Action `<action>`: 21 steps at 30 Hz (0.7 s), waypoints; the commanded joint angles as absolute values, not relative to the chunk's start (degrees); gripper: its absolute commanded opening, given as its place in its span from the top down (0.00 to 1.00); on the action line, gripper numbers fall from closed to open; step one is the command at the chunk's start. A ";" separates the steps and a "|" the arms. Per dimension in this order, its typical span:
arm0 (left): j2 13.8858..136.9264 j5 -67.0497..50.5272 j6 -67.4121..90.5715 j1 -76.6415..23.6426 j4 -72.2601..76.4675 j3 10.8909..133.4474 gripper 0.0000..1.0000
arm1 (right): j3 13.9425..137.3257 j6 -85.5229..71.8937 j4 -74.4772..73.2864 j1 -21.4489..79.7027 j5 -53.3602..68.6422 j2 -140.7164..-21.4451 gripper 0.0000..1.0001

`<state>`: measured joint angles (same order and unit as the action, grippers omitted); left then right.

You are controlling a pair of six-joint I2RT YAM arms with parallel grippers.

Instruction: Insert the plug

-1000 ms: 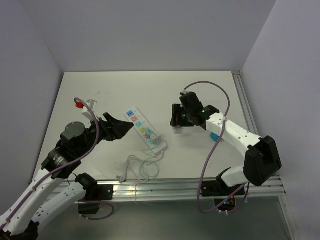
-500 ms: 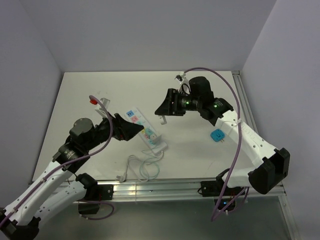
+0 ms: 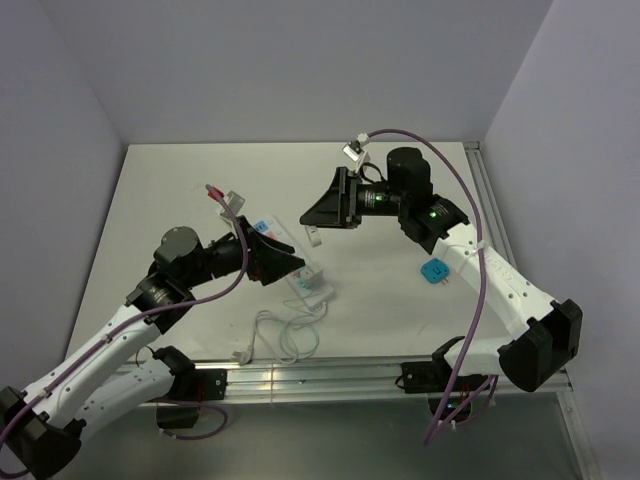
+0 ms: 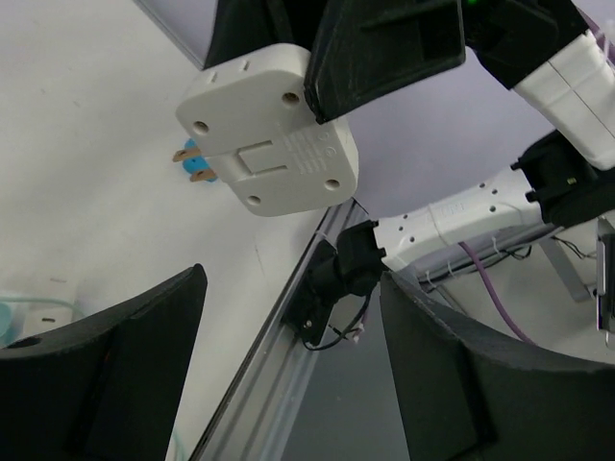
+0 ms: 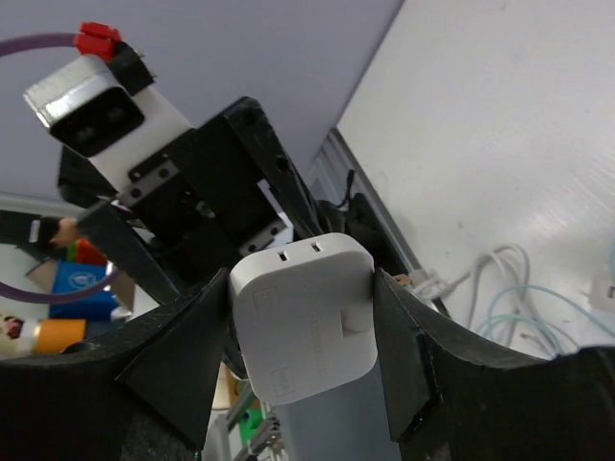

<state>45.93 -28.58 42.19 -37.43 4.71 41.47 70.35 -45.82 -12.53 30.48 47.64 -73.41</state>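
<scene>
Top external view: right gripper point(image 3: 318, 218) holds white plug adapter point(image 3: 312, 238) lifted off table point(image 3: 170, 180), above and just right of power strip point(image 3: 288, 258); left gripper point(image 3: 295, 266) hovers high over strip's middle.
Right gripper: clamped on the adapter, a finger on each side, seen in right wrist view point(image 5: 306, 317); side grip leaves the pronged face free for insertion.
Adapter orientation: tilted, not square to the strip; left wrist view shows its back face point(image 4: 269, 134) with metal prongs point(image 4: 188, 161) sticking out the far side toward the table. Likely needs levelling before it goes in.
Left gripper: spread wide, nothing between the fingers point(image 4: 106, 375); hangs over the strip, contact cannot tell. Probably there to pin the strip so it won't slide under the push.
Power strip: lying flat, diagonal on table, coloured socket faces up, reachable from above; far sockets uncovered, middle partly hidden by left gripper.
Cables: white and pale green cord point(image 3: 285, 335) coiled loose by front edge, clear of the sockets.
Blue item: small blue piece point(image 3: 434, 271) on table under right arm, well apart from strip, not involved now.
Task stage: judged approach and align; plug not yet in any socket.
Risk: tilted prongs could miss slots or shove an unbraced strip.
</scene>
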 commanded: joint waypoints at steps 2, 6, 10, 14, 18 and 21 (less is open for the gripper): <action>47.37 -35.42 40.43 -37.97 11.86 41.92 0.23 | 70.75 -51.24 -4.57 30.15 51.94 -71.37 0.99; 48.34 -37.61 44.63 -38.06 15.46 41.31 0.21 | 70.75 -51.41 -5.19 30.15 51.24 -70.93 0.99; 49.48 -33.41 47.81 -38.32 14.77 42.45 0.15 | 69.44 -51.94 -4.66 30.15 50.36 -70.40 0.99; 48.96 -27.61 51.41 -38.41 13.19 43.24 0.13 | 68.12 -52.91 -3.51 30.23 48.96 -69.87 0.99; 46.94 -22.24 53.96 -38.67 13.09 42.37 0.13 | 66.45 -55.28 -1.68 30.41 45.63 -68.91 0.99; 47.02 -20.39 55.10 -38.85 14.06 42.01 0.14 | 65.92 -55.72 -2.02 31.20 43.16 -68.56 0.99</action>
